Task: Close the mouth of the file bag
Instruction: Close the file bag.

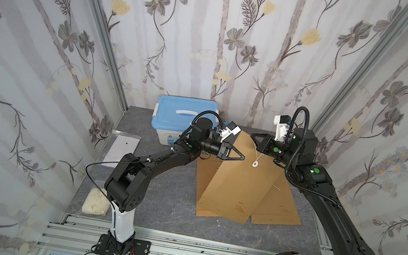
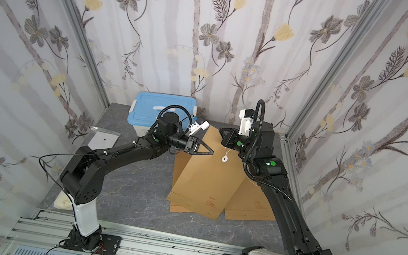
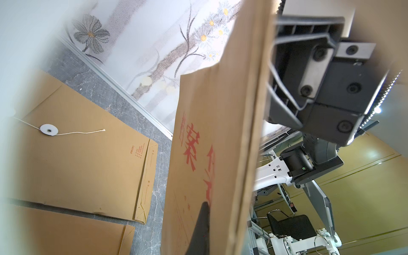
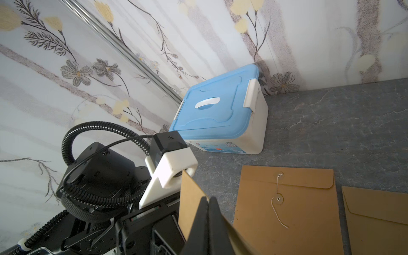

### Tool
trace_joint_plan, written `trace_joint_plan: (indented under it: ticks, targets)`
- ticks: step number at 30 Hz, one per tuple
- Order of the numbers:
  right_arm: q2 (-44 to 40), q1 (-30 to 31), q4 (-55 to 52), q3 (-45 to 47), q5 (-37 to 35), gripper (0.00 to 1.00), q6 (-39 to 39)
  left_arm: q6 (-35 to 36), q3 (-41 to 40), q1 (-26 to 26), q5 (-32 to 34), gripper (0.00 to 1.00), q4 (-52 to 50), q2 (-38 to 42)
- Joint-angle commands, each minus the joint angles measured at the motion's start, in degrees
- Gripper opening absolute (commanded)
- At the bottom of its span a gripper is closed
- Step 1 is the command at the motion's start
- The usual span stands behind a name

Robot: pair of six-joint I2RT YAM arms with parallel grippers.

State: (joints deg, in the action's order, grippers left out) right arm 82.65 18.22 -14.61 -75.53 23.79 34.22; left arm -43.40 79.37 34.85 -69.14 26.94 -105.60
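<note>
- Far left on the grey marbled table [image 1: 165, 200] lies a clear sleeve with a white sheet [image 1: 122, 148]. A cream, lumpy bundle [image 1: 96, 203] sits nearer, by the left arm's base. I can read no writing on either.
- At the far wall stands a white box with a blue lid [image 1: 184, 113]. It has a white handle and side clips, and its front label [image 4: 220, 148] is too small to read.
- The left gripper [image 1: 242, 157] is pinched tight on the left edge of the file bag [image 1: 240, 187].
- The left arm holds the file bag up at its far end, tilted, in the middle of the table. Its near end reaches down over the flat bags.
- In both top views the bag's back faces up, showing a white disc [image 2: 224, 159] and a string.
- From the left wrist, the front of the bag carries big red Chinese characters [image 3: 189, 145], the first two being 档案.
- The right gripper [image 1: 253, 136] is clamped, fingers [image 4: 208, 223] together, on the bag's string.
- Two more brown bags lie flat beneath, one to the left [image 1: 203, 184] and one to the right [image 1: 280, 207]. Their small red print near the near edge is unreadable.
- Bare table lies between the left arm and the bags and along the near rail [image 1: 177, 244]. On the right, the arm and the patterned wall crowd the bags.
</note>
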Motion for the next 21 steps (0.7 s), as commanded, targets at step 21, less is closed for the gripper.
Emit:
trace_joint_plan:
  ticks: [21]
  targets:
    - [0.93, 5.54, 9.92, 4.22, 0.86, 0.0, 5.49, -15.2, -2.18, -1.68, 2.34, 0.0, 22.28, -3.38]
